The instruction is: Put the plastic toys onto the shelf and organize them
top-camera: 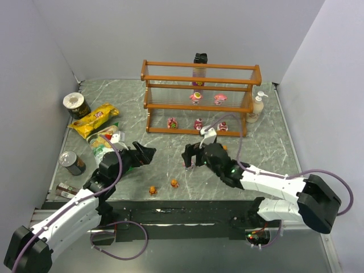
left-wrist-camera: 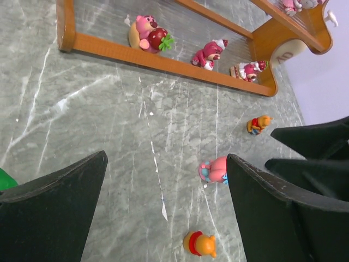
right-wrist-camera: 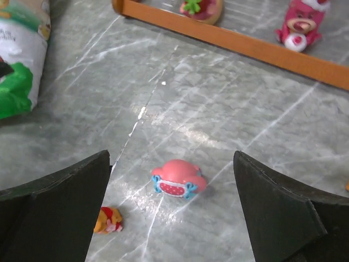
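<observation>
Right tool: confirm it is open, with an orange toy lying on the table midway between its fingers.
Wrong colour: the right wrist view shows the right tool open, with a pink toy lying on the table midway between its fingers.

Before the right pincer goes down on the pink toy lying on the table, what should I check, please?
1. Right pincer open: ok.
2. Pink toy centred between its fingers: ok.
3. Pink toy upright: not ok, it lies tipped over.
4. Orange toy clear of the closing fingers: cannot tell.
5. Free room on the shelf, middle tier: ok.
6. Left pincer apart from the pink toy: ok.
</observation>
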### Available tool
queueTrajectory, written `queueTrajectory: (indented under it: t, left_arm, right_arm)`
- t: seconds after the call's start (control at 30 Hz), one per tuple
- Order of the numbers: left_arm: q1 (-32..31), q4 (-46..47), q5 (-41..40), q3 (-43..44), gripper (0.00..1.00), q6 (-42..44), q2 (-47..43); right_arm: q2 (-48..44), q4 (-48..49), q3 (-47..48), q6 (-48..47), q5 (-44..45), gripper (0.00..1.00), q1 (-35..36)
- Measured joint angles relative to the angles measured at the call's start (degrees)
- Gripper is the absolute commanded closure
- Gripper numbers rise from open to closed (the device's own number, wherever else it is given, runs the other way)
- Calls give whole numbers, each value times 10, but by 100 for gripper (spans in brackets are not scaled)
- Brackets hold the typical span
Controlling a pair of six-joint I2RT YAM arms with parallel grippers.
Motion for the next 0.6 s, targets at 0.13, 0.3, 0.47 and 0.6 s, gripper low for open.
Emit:
queueTrajectory:
  t: [0.13, 0.3, 0.47, 0.6]
  left_arm:
    - [0, 19, 0, -7, 4, 10, -6]
    - [0, 34, -3, -12, 4, 11, -5]
    - [0, 30, -7, -12, 4, 10, 1]
    - [0, 27, -5, -12, 4, 7, -5]
  right_arm:
    - [24, 90, -44, -41, 71, 3, 70]
    - [58, 143, -73, -57, 129, 2, 114]
    - [80, 169, -73, -53, 160, 2, 116]
    - [108, 171, -73, -40, 169, 2, 117]
